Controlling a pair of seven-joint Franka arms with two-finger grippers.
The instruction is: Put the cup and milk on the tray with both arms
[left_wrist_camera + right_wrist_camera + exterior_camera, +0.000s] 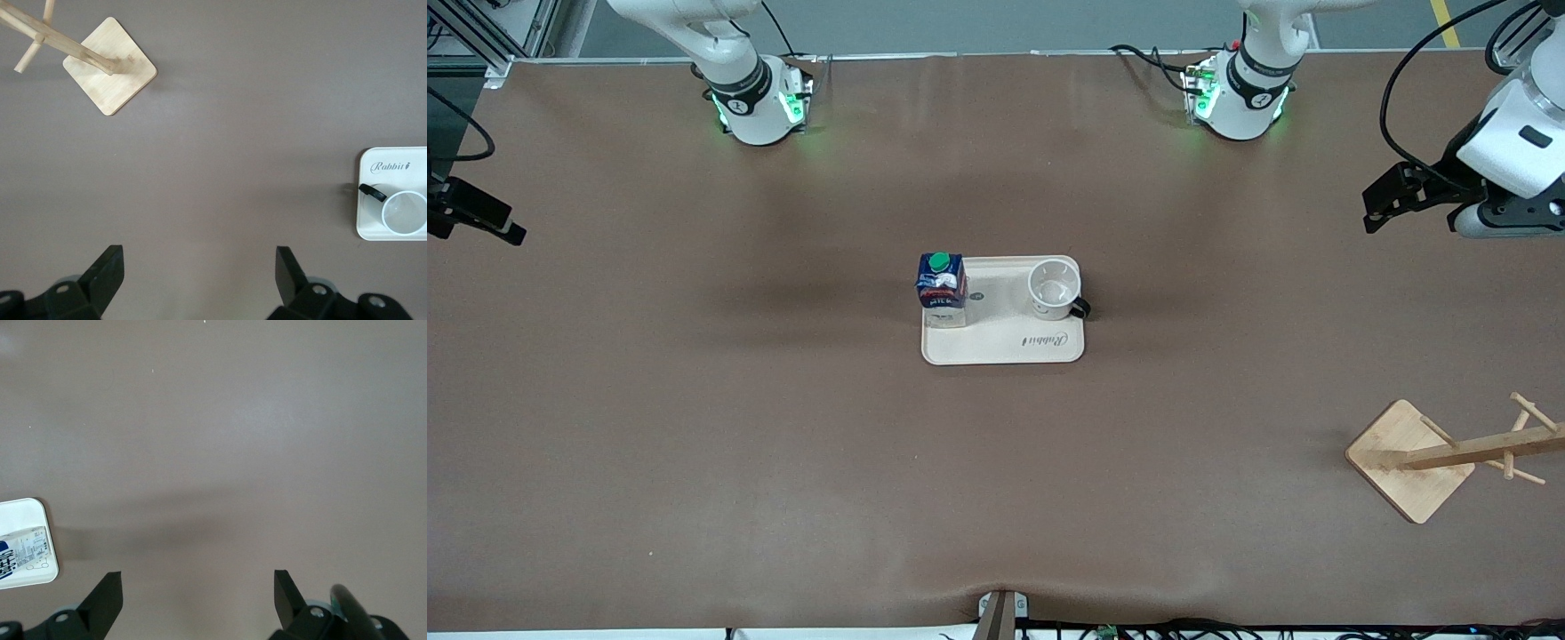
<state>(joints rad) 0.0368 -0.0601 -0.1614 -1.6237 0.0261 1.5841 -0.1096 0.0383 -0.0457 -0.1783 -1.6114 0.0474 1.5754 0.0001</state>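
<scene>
Two claws, left (197, 280) and right (197, 600), gape empty; tray (1005, 351) reads "Rabbit", milk (942, 289) seemingly "MILK".

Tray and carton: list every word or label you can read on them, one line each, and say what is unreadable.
"Rabbit" in cursive, on the tray, near its edge closest to the front camera; also legible in the left wrist view.
"MILK" in white letters, on the label of the milk.
Fine print on the carton's side in the right wrist view: too small to read.
The cup: no readable text.
</scene>
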